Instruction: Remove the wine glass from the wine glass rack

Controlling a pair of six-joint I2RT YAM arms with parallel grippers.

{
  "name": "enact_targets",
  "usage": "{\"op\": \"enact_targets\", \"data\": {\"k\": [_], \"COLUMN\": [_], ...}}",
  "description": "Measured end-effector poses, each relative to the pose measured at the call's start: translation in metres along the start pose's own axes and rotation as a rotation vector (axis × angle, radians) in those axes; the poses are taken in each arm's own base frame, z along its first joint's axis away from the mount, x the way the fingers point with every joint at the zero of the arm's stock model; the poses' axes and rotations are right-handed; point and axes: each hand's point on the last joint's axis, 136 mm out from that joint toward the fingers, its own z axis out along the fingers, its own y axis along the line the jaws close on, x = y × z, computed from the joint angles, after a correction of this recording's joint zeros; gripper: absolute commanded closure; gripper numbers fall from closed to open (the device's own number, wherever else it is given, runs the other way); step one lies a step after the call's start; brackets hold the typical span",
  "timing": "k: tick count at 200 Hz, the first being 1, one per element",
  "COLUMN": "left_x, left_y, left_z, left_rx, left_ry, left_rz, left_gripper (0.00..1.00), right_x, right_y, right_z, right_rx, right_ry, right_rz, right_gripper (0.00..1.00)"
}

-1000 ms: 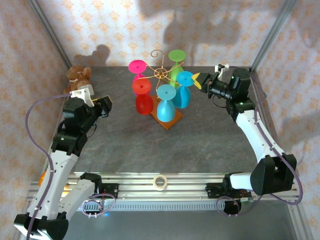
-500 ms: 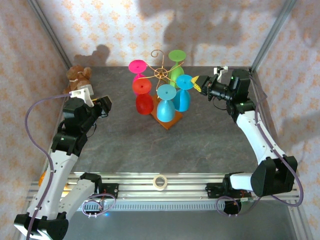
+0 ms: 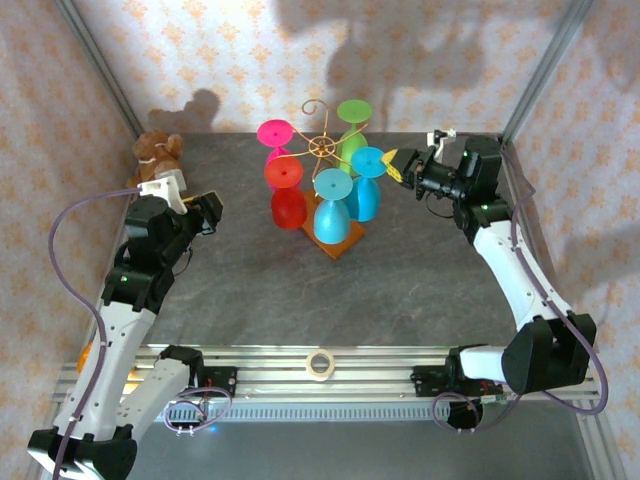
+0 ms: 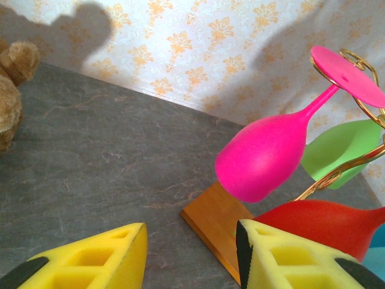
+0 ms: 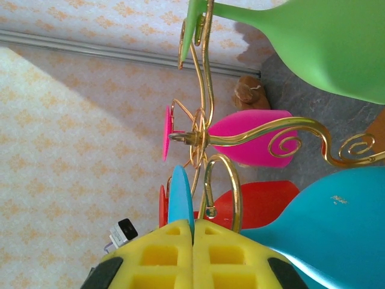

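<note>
The wine glass rack (image 3: 321, 147), gold wire on a wooden base (image 3: 340, 243), stands mid-table with several coloured glasses hanging bowl-down. My right gripper (image 3: 396, 165) is at its right side, shut on the rim of the foot of the right-hand blue wine glass (image 3: 366, 180). In the right wrist view the blue foot (image 5: 180, 198) runs into the seam of the gripper (image 5: 194, 232), beside a gold hook (image 5: 224, 180). My left gripper (image 3: 205, 210) hovers left of the rack, open and empty (image 4: 189, 253), facing the pink glass (image 4: 264, 153), red glass (image 4: 319, 220) and base (image 4: 213, 217).
A brown teddy bear (image 3: 158, 152) sits at the back left corner. A roll of tape (image 3: 319, 364) lies on the rail at the near edge. A second blue glass (image 3: 331, 205) and a green one (image 3: 352, 125) hang close to the held glass.
My right gripper has shifted a little, and the blue glass's bowl has swung slightly with it. The left arm has not moved.
</note>
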Motion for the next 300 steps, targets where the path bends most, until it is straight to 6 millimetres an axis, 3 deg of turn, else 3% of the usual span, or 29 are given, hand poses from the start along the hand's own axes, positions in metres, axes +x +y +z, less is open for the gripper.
{"op": "enact_targets", "data": {"k": [98, 147, 300], "left_x": [0.013, 0.021, 0.028], "left_y": [-0.001, -0.013, -0.015], "left_z": [0.014, 0.016, 0.014], "left_rx": [0.012, 0.064, 0.076], "left_ry": [0.064, 0.1, 0.109], "left_rz": [0.0, 0.008, 0.027], "left_gripper": [0.57, 0.57, 0.56], "right_x": [-0.001, -0.002, -0.031], "right_y": [0.015, 0.013, 0.009], "right_z": [0.002, 0.01, 0.028], "right_rx": [-0.021, -0.017, -0.005], "right_ry": [0.003, 0.018, -0.074], "right_rz": [-0.025, -0.018, 0.033], "right_gripper": [1.0, 1.0, 1.0]}}
